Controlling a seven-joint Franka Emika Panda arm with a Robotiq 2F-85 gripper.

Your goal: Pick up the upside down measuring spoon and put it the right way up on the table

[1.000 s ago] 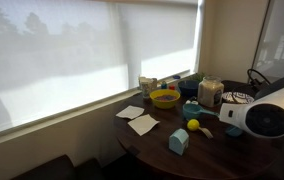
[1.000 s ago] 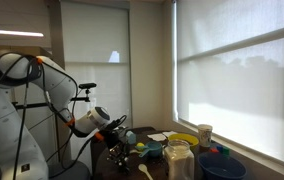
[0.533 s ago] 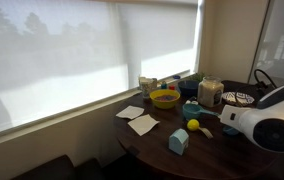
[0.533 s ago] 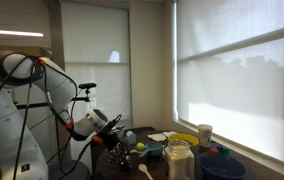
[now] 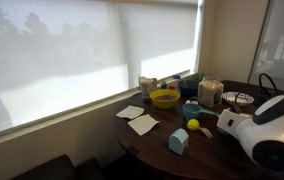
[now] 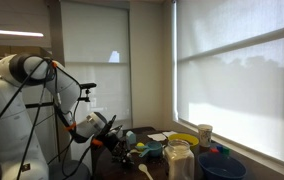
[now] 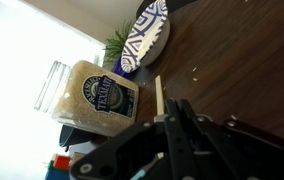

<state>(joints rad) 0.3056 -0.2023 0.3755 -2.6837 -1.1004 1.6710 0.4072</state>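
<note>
wrist view: the hand has its fingers nearly closed, most likely on a thin handle, over bare table near a labelled jar. in an exterior view the measuring spoon seems to be held in the fingers, too small to read its pose. it is likely light, stiff, slick plastic; the short handle or bowl rim looks the best hold.

Setting: home dining corner.
Evidence: round wooden table, roller-shaded windows, labelled food jar, yellow bowl.
</note>
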